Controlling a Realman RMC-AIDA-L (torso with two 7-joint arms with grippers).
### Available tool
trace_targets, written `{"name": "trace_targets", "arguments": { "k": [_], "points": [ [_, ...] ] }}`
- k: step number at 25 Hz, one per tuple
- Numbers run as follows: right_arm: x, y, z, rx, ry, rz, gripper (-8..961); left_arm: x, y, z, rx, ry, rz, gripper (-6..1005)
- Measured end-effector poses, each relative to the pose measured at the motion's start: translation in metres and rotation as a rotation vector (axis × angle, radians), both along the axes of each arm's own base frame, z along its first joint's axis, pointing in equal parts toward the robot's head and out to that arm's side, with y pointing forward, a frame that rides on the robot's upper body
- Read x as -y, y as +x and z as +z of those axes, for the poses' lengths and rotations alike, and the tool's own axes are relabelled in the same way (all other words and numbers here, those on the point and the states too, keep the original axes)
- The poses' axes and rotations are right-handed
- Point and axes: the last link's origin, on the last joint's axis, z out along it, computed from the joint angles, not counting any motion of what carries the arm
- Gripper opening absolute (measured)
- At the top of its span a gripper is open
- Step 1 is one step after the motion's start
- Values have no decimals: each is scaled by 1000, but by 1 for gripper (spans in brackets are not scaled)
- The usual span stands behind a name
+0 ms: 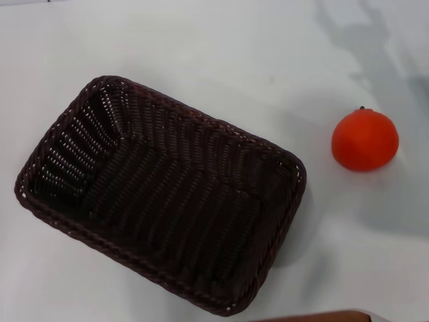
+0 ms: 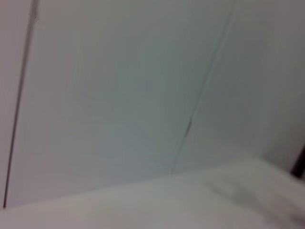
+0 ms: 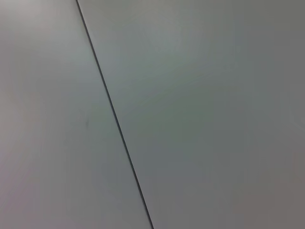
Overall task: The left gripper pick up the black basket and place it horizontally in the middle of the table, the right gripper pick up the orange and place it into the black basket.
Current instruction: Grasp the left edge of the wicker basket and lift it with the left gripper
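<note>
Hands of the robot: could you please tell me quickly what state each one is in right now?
Left hand: not in view in any picture; state cannot be told.
Right hand: not in view either; state cannot be told.

The white table (image 1: 221, 54) carries the black basket (image 1: 161, 191), lying askew, and the orange (image 1: 364, 140) well apart to its right

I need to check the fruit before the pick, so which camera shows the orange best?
The head view. The orange sits whole and unobstructed on the white table, to the right of the black basket and apart from it. The left and right wrist views show only plain pale surfaces, with no orange.
</note>
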Motion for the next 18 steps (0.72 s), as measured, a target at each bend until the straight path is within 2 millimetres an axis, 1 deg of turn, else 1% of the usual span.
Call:
{"name": "trace_targets", "arguments": {
  "k": [3,5,6,9,11,13,18],
  "points": [
    [0,-1,-1,-4,-2,1,955,-6,21,-3,-128,-67,26,828],
    [-1,-1,-1,-5,-2,2,955,-9,29,-8,-206,-103,44,864],
    [-1,-1,-1,-5,-2,3,955,-12,35,-14,-254,-129,53,864],
    [-1,-2,-2,-7,-3,4,955,-19,44,-26,-308,-176,68,863],
    [-1,-2,-2,-8,-4,4,955,-24,47,-32,-321,-196,80,863],
    [-1,-2,-3,-9,-6,2,955,-33,47,-42,-340,-225,109,862],
    [0,-1,-3,-11,-8,-2,955,-52,37,-71,-399,-281,171,861]
  ]
}}
